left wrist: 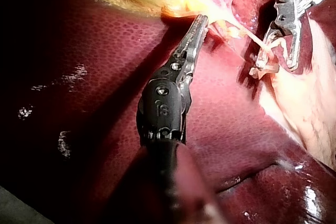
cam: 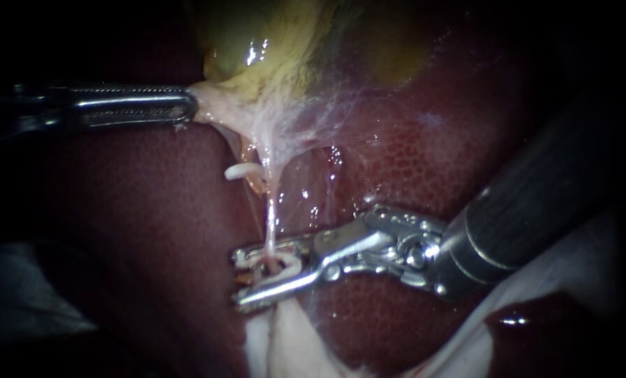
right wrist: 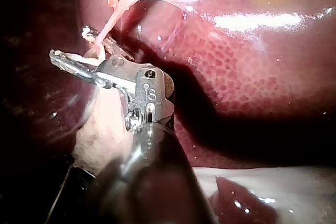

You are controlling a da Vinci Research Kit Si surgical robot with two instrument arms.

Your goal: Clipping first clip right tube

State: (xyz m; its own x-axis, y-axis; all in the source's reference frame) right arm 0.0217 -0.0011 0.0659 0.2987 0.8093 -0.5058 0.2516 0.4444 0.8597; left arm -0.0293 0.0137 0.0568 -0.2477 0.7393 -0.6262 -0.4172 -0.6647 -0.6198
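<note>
The right tool (cam: 241, 278) holds its jaws partly apart, carrying a white clip (cam: 290, 269) set around the tube (cam: 272, 213). Judged from this, final closure is not yet done. The tube rises taut over the liver (cam: 411, 161). Beyond, the left tool (cam: 185, 106) is clamped flat on the gallbladder (cam: 257, 42) edge, presumably tensioning the tube for access.
</note>
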